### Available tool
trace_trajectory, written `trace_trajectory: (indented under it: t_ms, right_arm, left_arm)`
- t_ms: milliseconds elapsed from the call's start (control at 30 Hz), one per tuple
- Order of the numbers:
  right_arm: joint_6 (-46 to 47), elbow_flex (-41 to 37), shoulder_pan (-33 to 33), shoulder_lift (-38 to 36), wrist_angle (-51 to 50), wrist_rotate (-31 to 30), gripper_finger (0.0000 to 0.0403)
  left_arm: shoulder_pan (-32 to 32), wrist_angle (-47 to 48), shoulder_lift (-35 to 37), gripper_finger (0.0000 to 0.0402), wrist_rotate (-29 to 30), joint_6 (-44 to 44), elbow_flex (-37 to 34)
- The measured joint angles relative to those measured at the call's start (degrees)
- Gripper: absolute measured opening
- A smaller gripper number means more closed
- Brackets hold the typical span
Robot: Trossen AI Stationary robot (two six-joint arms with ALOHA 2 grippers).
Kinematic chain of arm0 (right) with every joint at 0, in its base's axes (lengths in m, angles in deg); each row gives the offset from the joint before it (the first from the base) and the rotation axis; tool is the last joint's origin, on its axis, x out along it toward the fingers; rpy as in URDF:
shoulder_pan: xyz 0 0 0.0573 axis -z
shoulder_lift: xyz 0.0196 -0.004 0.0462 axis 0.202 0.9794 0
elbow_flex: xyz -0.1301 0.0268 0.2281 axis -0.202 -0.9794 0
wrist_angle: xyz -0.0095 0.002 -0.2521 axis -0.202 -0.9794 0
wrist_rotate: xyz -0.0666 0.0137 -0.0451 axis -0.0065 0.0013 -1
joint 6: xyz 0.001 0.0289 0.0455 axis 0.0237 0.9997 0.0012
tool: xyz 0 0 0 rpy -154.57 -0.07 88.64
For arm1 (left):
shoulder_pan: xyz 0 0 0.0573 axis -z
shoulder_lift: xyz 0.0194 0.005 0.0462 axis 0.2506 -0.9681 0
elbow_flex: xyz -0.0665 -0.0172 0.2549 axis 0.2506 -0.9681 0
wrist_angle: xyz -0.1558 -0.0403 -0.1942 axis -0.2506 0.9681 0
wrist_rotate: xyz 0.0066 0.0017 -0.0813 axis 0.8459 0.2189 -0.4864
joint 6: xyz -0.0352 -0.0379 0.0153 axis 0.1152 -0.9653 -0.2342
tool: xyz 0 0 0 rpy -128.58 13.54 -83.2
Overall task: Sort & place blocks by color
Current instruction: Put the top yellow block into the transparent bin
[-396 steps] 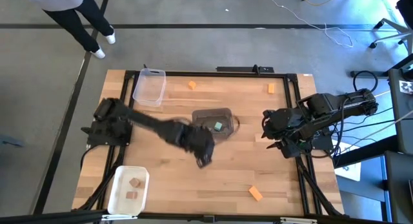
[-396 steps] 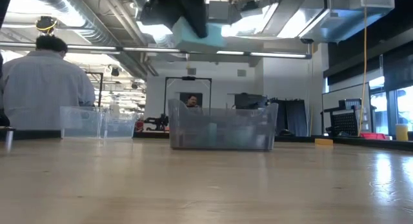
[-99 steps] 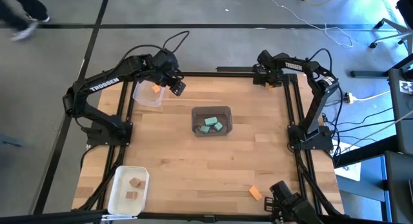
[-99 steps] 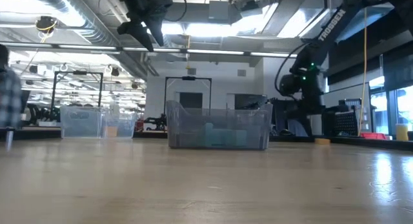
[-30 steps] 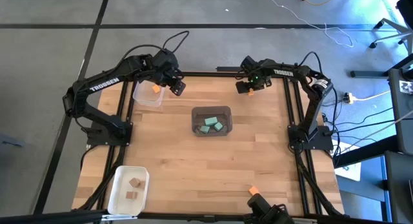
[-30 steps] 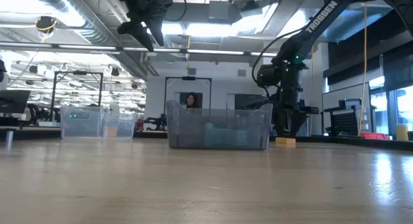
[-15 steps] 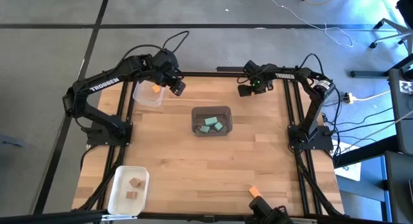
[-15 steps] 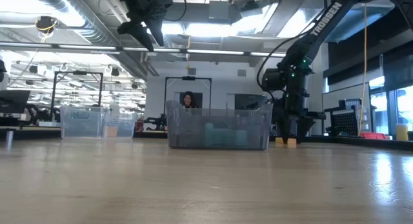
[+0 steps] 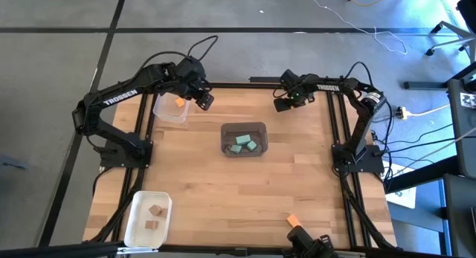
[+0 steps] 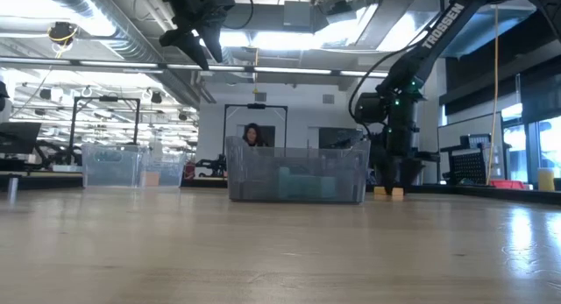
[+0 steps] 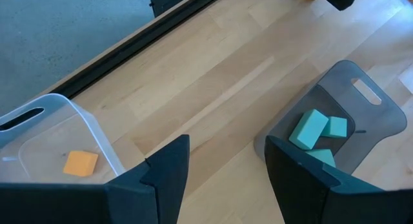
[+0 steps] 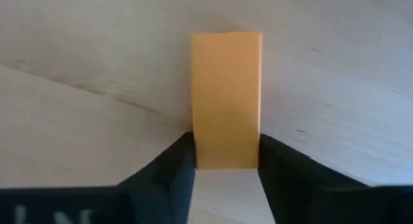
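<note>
My right gripper [image 9: 285,103] stands low over the table's far edge, right of centre, shut on an orange block [image 12: 226,95] that lies flat on the wood; the low view shows the block [image 10: 395,193] under the gripper [image 10: 392,187]. My left gripper [image 11: 226,179] hangs open and high over the far left, beside a clear bin [image 9: 171,108] holding an orange block [image 11: 80,163]. A grey bin [image 9: 244,129] in the middle holds teal blocks [image 9: 243,143]. Another orange block [image 9: 293,219] lies near the front edge. My right gripper pinches the orange block by its two long sides [image 12: 226,153], close to one end, between its two fingers [image 12: 174,166]. The fingers come from above, pointing down. The block lies flat on the table.
A white bin [image 9: 132,222] with tan blocks [image 9: 154,216] stands at the near left corner. A dark object [image 9: 309,247] sits at the near edge right of centre. Black frame rails run along the table's sides. Bare wood spreads between the bins.
My right gripper has sunk onto the table, its fingers coming down on either side of the orange block by the far edge. The block has shifted left along the far edge. My left arm has risen and swung from the middle bin to the clear bin.
</note>
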Motion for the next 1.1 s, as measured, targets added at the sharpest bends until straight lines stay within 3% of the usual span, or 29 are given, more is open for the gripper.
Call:
trace_trajectory:
  t_ms: [100, 567, 733, 1100]
  right_arm:
    - [0.0, 0.0, 0.0, 0.0, 0.1, -0.1, 0.0130]
    - [-12.0, 1.5, -1.1, 0.2, -0.1, -1.6, 0.0130]
    - [-16.7, 6.2, -3.1, 0.6, 0.0, -5.8, 0.0130]
    - [-24.3, 18.8, -9.8, 0.5, -4.3, -7.4, 0.0130]
  left_arm:
    - [0.0, 0.0, 0.0, 0.0193, 0.0, 0.0, 0.0]
    - [0.0, 0.0, 0.0, 0.0193, -1.0, -3.6, 0.0]
    - [0.0, 0.0, 0.0, 0.0193, -2.2, -7.1, 0.0]
    - [-1.7, -0.2, 0.0, 0.0193, -8.1, -10.7, 0.0]
